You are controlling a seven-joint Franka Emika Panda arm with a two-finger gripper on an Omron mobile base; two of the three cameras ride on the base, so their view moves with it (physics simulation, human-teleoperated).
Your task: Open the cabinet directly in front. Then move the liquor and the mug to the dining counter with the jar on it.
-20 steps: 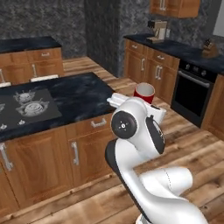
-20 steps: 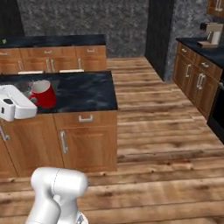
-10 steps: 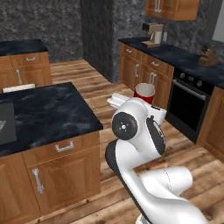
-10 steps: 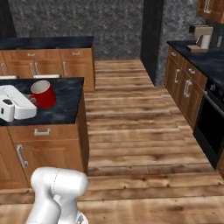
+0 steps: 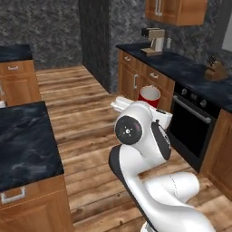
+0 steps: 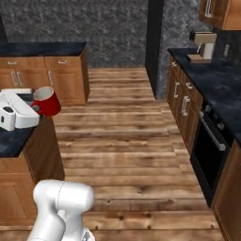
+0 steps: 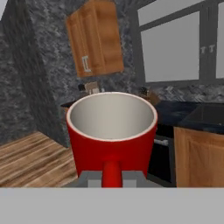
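Observation:
My gripper (image 7: 112, 178) is shut on the handle of the red mug (image 7: 111, 131), which stands upright with its whitish inside showing. In the left base view the mug (image 5: 149, 96) pokes out behind my white arm, held above the wooden floor. From the right base camera the mug (image 6: 46, 101) hangs at the front of my white hand, with the gripper (image 6: 36, 108) beside the corner of a black counter. The liquor and the jar are out of view. I cannot tell which counter is the dining counter.
A black marbled island (image 5: 22, 145) stands to the left. Along the right wall run a black counter (image 6: 212, 80) with a coffee machine (image 5: 155, 40), a knife block (image 5: 214, 69) and an oven (image 5: 192, 124). A shut wall cabinet (image 5: 174, 11) hangs above. Open wooden floor (image 6: 122, 136) lies between.
The whole picture has swung: the base has turned, so the island slid left and the right-hand counter and oven came in. The mug stays in the shut gripper.

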